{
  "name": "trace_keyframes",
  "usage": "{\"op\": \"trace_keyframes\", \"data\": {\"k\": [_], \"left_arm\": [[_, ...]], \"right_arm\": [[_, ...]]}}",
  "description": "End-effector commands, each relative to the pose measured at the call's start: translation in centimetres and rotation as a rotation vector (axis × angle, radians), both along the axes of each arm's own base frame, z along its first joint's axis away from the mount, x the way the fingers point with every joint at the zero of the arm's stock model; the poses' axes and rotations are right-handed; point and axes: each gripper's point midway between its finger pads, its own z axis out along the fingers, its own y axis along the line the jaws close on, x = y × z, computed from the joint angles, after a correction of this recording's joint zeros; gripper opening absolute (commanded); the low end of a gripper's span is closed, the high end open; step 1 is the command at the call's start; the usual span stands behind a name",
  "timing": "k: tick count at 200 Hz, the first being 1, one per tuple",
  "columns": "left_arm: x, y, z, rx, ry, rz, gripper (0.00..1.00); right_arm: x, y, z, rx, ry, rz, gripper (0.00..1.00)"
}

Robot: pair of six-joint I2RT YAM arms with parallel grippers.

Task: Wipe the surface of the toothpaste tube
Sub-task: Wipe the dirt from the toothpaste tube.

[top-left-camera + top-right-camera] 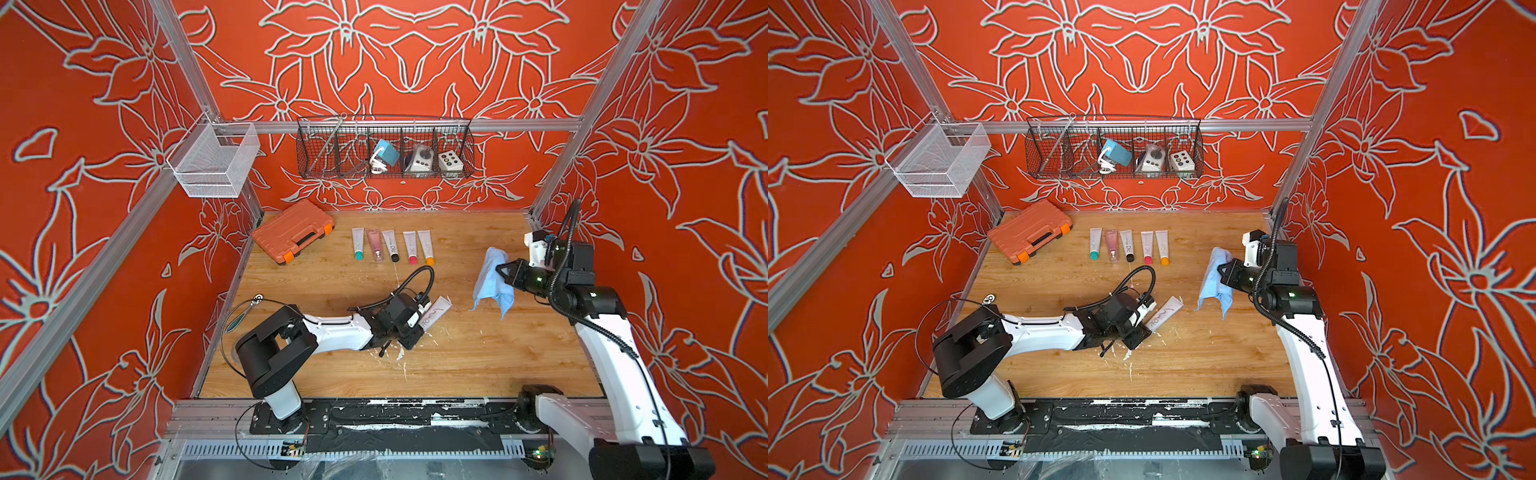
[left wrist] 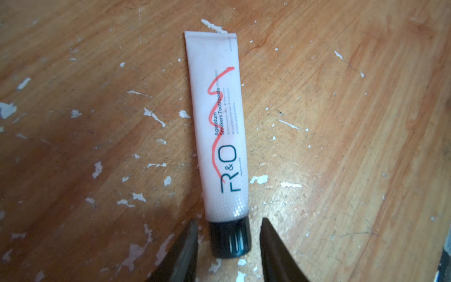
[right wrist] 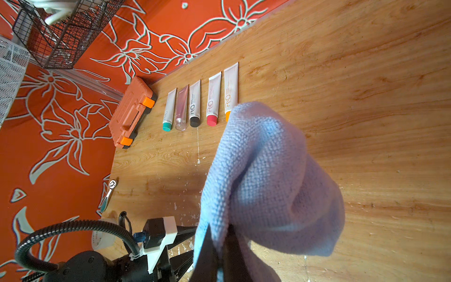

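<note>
A pale wooden tabletop, flecked with white chips, fills the middle of both top views inside red flower-patterned walls. A black wire wall basket hangs at upper centre. An orange ribbed plastic case lies at the table's upper left corner.

Right of centre, a light blue woven cloth hangs in folds from the right gripper, whose dark fingers are pinched together on a bunch of its fabric.

The white plastic toothpaste tube lies flat on the wood just below the centre of a top view, tilted, with a red wavy mark running along its printed face. The left gripper is at its cap end, fingers parted on either side of the black ribbed cap with a gap showing on each side.

A row of five smaller tubes lies side by side near the back edge, caps towards the camera.
</note>
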Motion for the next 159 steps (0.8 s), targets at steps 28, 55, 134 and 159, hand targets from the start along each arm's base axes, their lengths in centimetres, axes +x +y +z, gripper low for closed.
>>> {"op": "trace_keyframes", "data": {"k": [28, 55, 134, 159], "left_arm": [[-0.3, 0.4, -1.7, 0.048, 0.027, -0.023, 0.43], [-0.4, 0.4, -1.9, 0.049, 0.029, -0.024, 0.41], [-0.6, 0.5, -2.0, 0.05, 0.027, -0.033, 0.26], [-0.5, 0.8, -1.4, 0.034, 0.003, -0.02, 0.2]], "right_arm": [[0.1, 0.1, -0.2, -0.002, -0.008, 0.01, 0.0], [0.1, 0.1, -0.2, -0.003, -0.008, 0.012, 0.0], [0.0, 0.0, -1.0, -0.02, 0.008, 0.006, 0.0], [0.1, 0.0, -2.2, -0.054, 0.034, 0.011, 0.0]]}}
